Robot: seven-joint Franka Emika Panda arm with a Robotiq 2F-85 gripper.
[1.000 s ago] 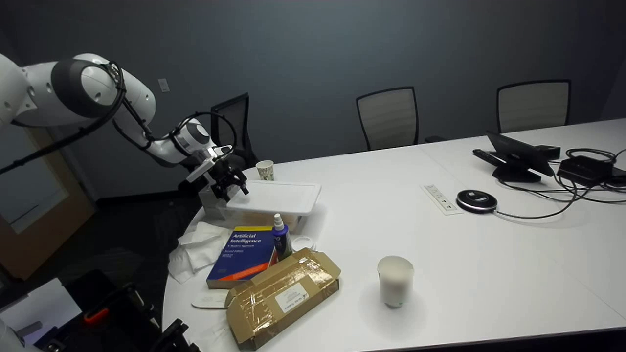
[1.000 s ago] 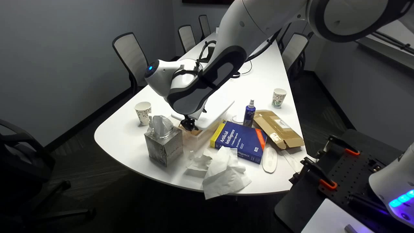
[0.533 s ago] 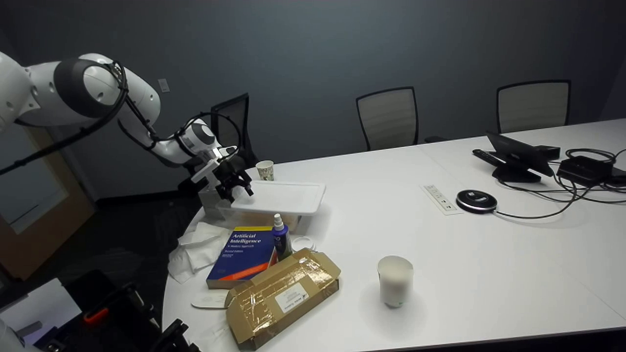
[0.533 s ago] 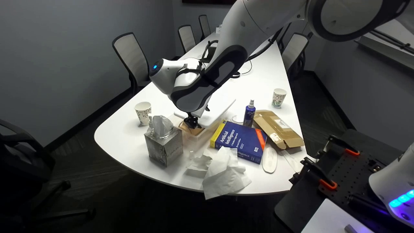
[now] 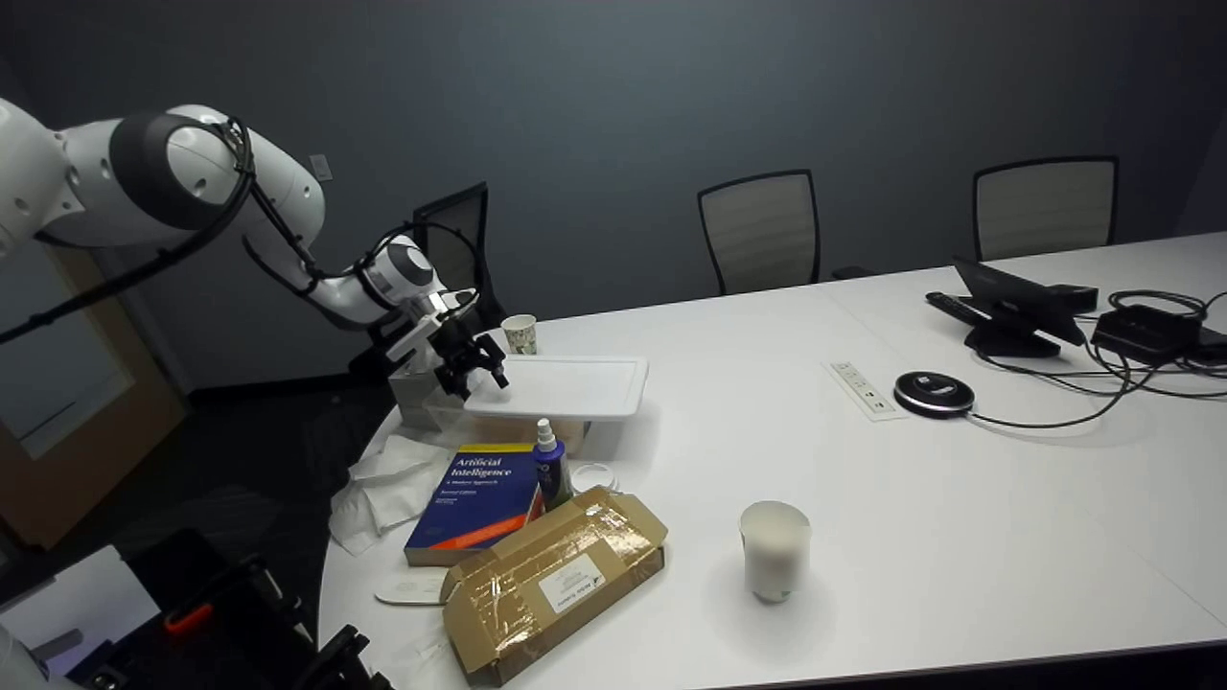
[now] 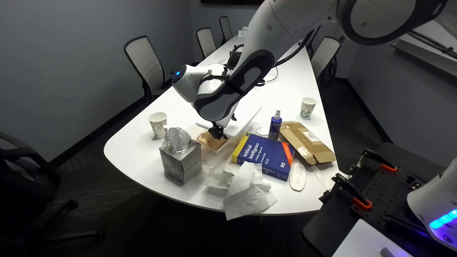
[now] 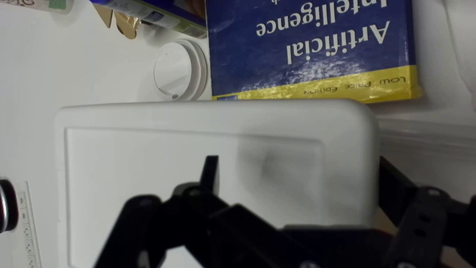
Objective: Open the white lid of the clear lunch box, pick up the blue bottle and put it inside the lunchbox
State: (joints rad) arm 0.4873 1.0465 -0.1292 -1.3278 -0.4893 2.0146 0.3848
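Note:
The white lid (image 5: 575, 388) lies on top of the clear lunch box (image 6: 218, 151), slid along it; it also shows in an exterior view (image 6: 244, 116) and the wrist view (image 7: 141, 178). The box's end by the tissue box is uncovered, with something tan (image 6: 210, 140) inside. My gripper (image 7: 297, 167) is open, its fingers wide apart. One finger is over the lid's top, the other at its outer end edge; it shows in both exterior views (image 5: 483, 387) (image 6: 229, 127). The blue bottle (image 6: 275, 125) stands upright beside the book, with a white spray top (image 5: 545, 434).
The blue book (image 6: 264, 155) lies beside the box. A tissue box (image 6: 182, 160) and paper cup (image 6: 157, 125) stand near its uncovered end. A white round lid (image 7: 178, 70), an open cardboard box (image 5: 556, 580), crumpled tissues (image 6: 246, 189) and another cup (image 5: 775, 551) are around.
My gripper and the white lid have moved together along the box, away from the tissue box. More of the lunch box's inside shows. The bottle and book have not moved.

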